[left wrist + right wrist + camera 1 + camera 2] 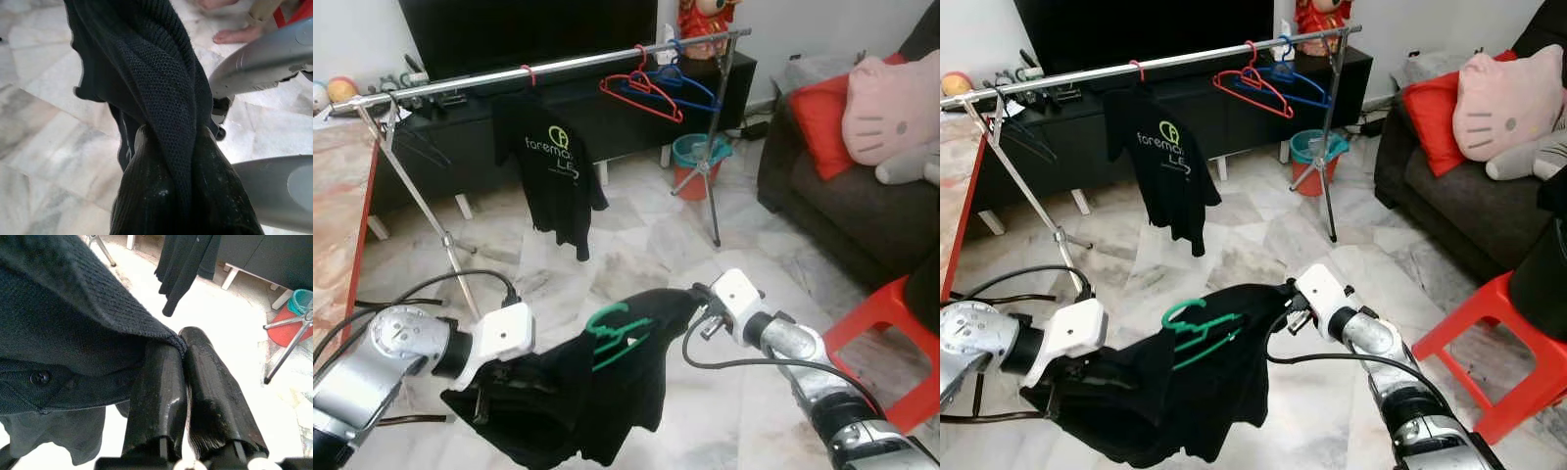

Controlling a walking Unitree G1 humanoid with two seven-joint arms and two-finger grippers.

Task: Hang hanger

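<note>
A living room with a pale marble floor (636, 245): a dark sofa (842, 211) with a red cushion (822, 117) and a pink plush pillow (893, 103) stands to the right, a black TV cabinet (607, 108) at the back, and a red stool (886, 328) near the right arm. Across the room runs a metal clothes rail (568, 65) on tripod legs. A black T-shirt (551, 166) already hangs on it, with empty red and blue hangers (656, 90) further along and a teal bucket (698, 152) behind.

Well short of the rail, the robot holds a black shirt (1185, 382) stretched between its arms, with a green hanger (1197, 328) lying on the fabric, its hook toward the left. The left end effector (171, 181) is pressed together, pinching a bunched fold of the shirt. The right end effector (183, 396) is likewise closed, nipping the shirt's edge near the collar.

The step in hand looks like carrying the dressed hanger toward the rail. Next, the robot probably needs to step closer, lift the load, and bring the green hook over the bar in the open stretch between the hung T-shirt and the empty hangers. Since both grips are on cloth, not the hanger, the hook may swing or slip.
</note>
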